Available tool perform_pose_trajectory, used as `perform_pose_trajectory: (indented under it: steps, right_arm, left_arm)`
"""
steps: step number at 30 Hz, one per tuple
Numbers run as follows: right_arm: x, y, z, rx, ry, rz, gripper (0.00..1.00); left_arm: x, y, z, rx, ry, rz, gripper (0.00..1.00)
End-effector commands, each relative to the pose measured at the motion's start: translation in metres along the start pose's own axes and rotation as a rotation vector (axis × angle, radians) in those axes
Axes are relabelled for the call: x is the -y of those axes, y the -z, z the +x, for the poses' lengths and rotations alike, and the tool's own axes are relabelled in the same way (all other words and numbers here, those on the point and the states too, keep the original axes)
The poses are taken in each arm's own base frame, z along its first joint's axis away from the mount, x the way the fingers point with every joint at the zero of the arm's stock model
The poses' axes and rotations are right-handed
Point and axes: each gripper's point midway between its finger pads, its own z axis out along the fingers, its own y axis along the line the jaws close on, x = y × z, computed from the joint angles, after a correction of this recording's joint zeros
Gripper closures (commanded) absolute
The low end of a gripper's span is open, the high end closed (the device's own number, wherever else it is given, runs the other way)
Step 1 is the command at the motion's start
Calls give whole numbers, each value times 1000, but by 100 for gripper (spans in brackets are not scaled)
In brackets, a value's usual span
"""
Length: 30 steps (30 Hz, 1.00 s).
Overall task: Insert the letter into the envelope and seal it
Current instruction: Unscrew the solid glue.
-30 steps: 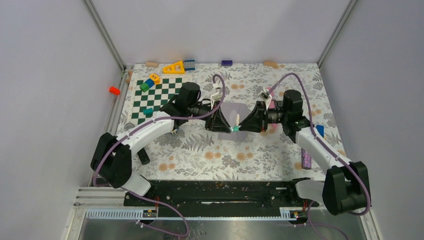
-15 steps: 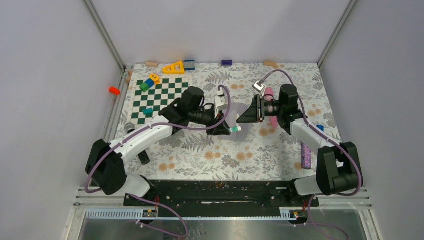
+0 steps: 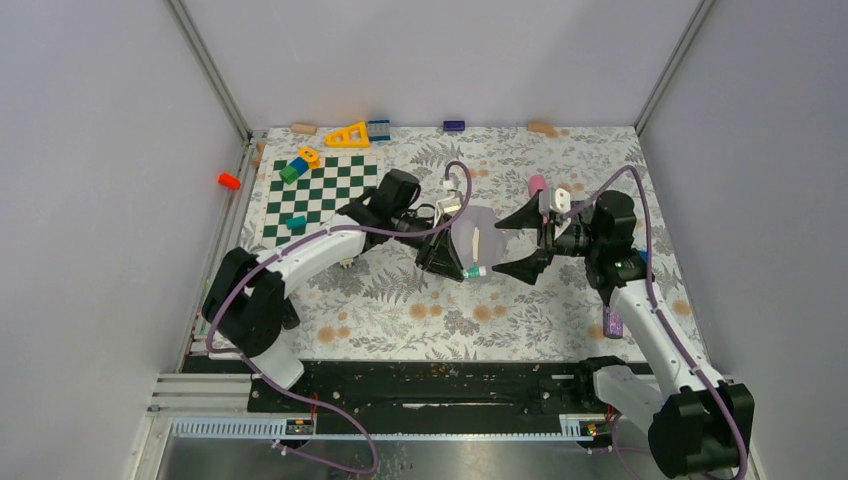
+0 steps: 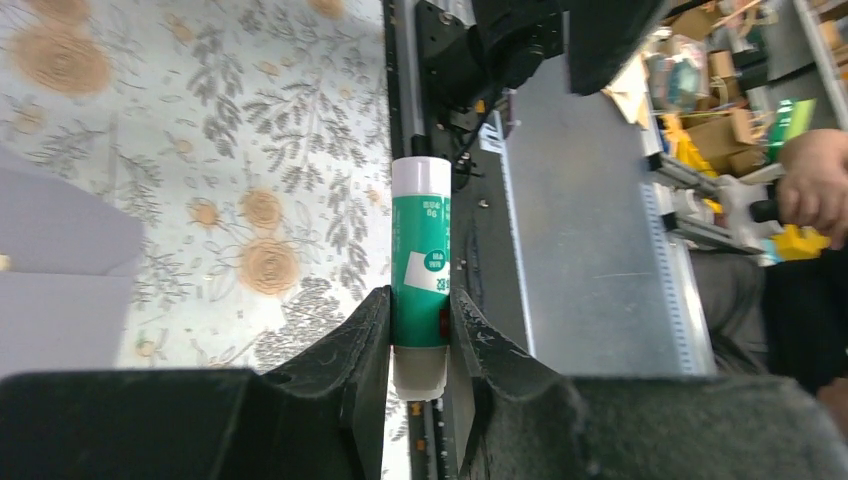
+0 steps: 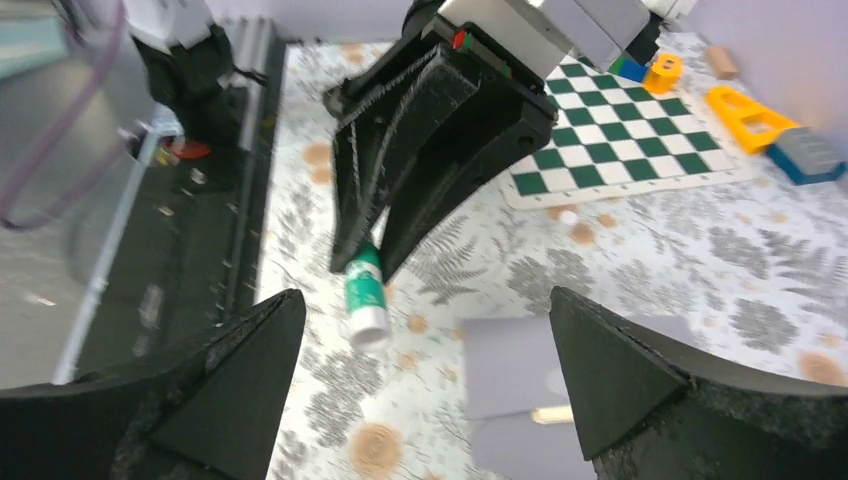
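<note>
Change since a second ago: my right gripper (image 3: 513, 243), which was closed in against the tip of the glue stick (image 3: 475, 271) at frame centre, is now released. Its jaws are spread fully wide with nothing between them, and it is still just right of the stick's end in the top view. My left gripper (image 3: 458, 265) remains clenched on the stick's lower body. In the left wrist view the stick stands straight out past the fingertips, white end outward. Whether a cap has come off I cannot tell. The envelope (image 3: 487, 225) lies flat on the floral cloth (image 3: 400, 310) at centre, just beyond and beneath both grippers. No loose letter is visible; I judge it already inside, so sealing is the step in hand. Pose: left arm reaches in from the left, stick pointing right and low; right forearm extends from lower right, fingers facing the stick.
</note>
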Motion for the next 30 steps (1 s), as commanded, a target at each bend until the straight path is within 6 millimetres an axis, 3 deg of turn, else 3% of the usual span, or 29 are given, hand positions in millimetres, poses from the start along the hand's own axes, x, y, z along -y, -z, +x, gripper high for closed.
perform_pose_trajectory:
  steps: [1, 11, 16, 22, 30]
  right_arm:
    - [-1, 11, 26, -114, 287, 15, 1]
    - [-28, 2, 42, -89, 270, -90, 10]
    - [-37, -10, 39, -65, 250, -138, 14]
    - [-31, -22, 28, -33, 238, -123, 24]
    - [-36, -29, 32, -38, 221, -152, 40]
  left_arm:
    - [22, 0, -20, 29, 6, 152, 100]
    - [28, -1, -24, 57, 32, 209, 100]
    - [28, -2, -24, 57, 34, 207, 100]
    - [27, -3, -23, 57, 34, 202, 100]
    - [28, -3, -24, 58, 29, 201, 100]
